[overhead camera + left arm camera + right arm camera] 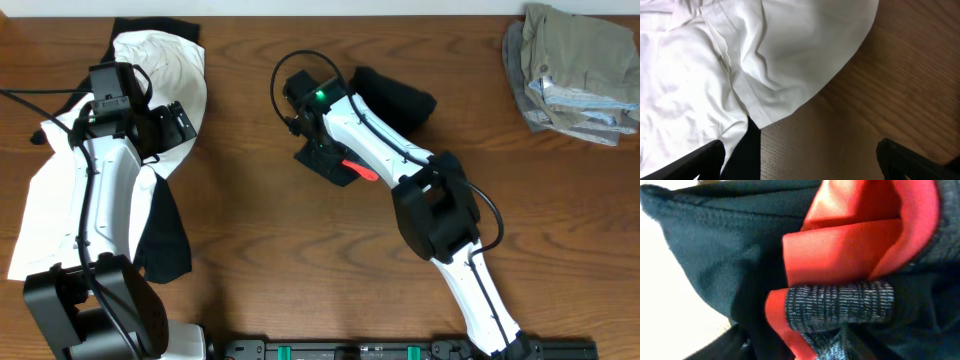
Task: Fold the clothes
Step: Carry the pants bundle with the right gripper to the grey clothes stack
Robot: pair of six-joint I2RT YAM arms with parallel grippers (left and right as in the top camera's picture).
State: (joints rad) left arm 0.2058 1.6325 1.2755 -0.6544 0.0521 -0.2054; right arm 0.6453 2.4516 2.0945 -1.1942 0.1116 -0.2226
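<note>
1. The left tool (805, 162) hangs wide open and holds nothing. It sits over the large white garment (60, 200) at the left of the overhead frame, well apart from the task's thing.
2. A black cloth (165, 240) pokes out from under the white garment's hem. It does not belong to the pants.
3. The black pants (400, 95) lie bunched on the tabletop (250, 260), just above the middle of the overhead frame. Their long axis runs diagonally from lower left to upper right.
4. The right tool (328, 152) is at the lower-left end of the bundle, right at the cloth, so the right arm is clearly the nearer one. Whether that tool has clamped the fabric cannot be told.
5. The wrist view shows the grey waistband (840, 305) rolled over, with its red-orange edge (850, 235) folded back on itself. The pants look soft and crumpled, not spread flat, so folding probably calls for laying them out first.
6. The khaki garments (575, 70) sit stacked at the upper right, untouched.
</note>
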